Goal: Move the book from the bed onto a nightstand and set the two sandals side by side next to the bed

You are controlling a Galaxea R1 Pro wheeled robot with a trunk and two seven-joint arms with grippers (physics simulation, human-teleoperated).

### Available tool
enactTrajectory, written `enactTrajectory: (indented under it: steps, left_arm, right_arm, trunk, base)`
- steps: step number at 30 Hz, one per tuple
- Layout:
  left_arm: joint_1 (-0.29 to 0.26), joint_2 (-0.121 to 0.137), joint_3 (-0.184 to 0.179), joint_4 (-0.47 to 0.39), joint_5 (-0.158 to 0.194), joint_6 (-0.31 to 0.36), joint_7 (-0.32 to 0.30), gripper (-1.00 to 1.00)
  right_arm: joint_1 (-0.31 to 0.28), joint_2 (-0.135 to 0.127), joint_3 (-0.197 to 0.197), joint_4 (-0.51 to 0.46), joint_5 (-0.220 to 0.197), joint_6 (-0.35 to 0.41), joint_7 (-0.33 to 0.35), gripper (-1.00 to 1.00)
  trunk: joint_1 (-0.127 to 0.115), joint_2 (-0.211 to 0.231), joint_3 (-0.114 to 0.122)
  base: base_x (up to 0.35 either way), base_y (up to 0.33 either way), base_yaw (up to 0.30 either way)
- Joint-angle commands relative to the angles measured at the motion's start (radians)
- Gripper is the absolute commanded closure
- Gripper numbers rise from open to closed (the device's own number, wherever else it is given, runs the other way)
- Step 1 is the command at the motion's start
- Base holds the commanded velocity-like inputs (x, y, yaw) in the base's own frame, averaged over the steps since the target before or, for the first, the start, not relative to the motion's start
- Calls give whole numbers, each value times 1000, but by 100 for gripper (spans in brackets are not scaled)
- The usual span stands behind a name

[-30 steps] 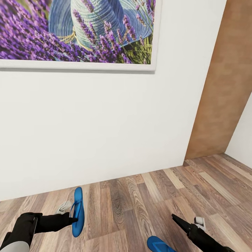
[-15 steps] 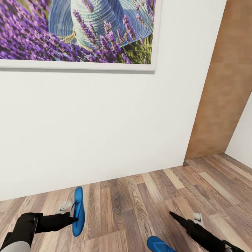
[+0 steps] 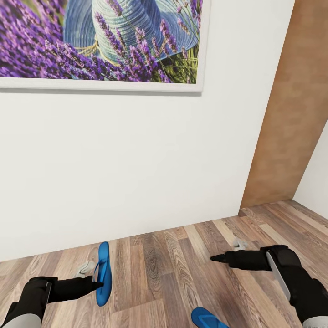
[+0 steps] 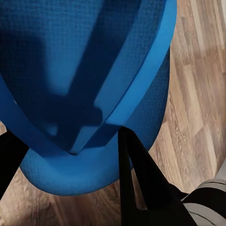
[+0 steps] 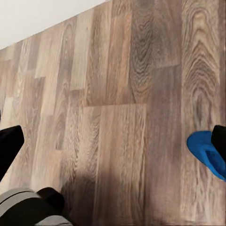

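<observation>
One blue sandal [image 3: 104,269] hangs on edge just above the wood floor, near the white wall, with my left gripper [image 3: 93,278] shut on it. In the left wrist view its sole and thong straps [image 4: 94,70] sit between the black fingers [image 4: 139,183]. The second blue sandal [image 3: 207,318] lies flat on the floor at the head view's lower edge. My right gripper [image 3: 225,251] hovers open above and beyond it, holding nothing. The right wrist view shows that sandal's end [image 5: 205,153] beside one fingertip. The bed, book and nightstands are out of view.
A white wall [image 3: 136,173] stands close ahead, hung with a large lavender picture [image 3: 100,41]. A brown wood panel [image 3: 296,114] rises at the right. Wood-plank floor [image 3: 173,264] runs between wall and arms.
My right arm has risen from the lower right corner and swung left, now reaching level above the floor. The left gripper and its sandal shifted only slightly.
</observation>
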Motion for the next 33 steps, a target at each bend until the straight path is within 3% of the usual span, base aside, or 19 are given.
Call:
enactTrajectory:
  steps: [1,2,4,8,11,14,20,33]
  left_arm:
    - [-2,-1,5,-1,-10,10,-9,100]
    - [-2,-2,5,-1,-9,11,-10,100]
    - [-2,-3,6,-1,-9,13,-10,100]
    - [-2,-7,7,-1,-9,15,-11,100]
    - [-2,-13,7,-1,-10,16,-10,100]
    - [-2,-17,6,0,-11,17,-10,100]
    - [-2,-18,6,1,-12,17,-9,100]
    - [-2,-17,7,2,-13,18,-9,100]
  right_arm:
    - [-6,-1,2,-1,27,12,0,-100]
    - [-10,-1,4,-1,56,16,1,-100]
    - [-20,-3,6,-1,153,18,8,-100]
    - [-25,-4,25,-3,220,14,28,-100]
    - [-26,-6,79,-2,269,5,33,-100]
    - [-27,-7,106,-2,305,3,37,-100]
    - [-27,-6,144,-2,324,-19,39,-100]
    - [-27,3,171,13,329,-27,35,-100]
  trunk:
    - [0,-1,-1]
    - [0,-1,-1]
    - [0,-1,-1]
    - [0,-1,-1]
    - [0,-1,-1]
    - [0,-1,-1]
    - [0,-1,-1]
    - [0,-1,-1]
  base:
    - [0,0,0]
    - [0,0,0]
    - [0,0,0]
    - [0,0,0]
    - [0,0,0]
    - [0,0,0]
    - [0,0,0]
    - [0,0,0]
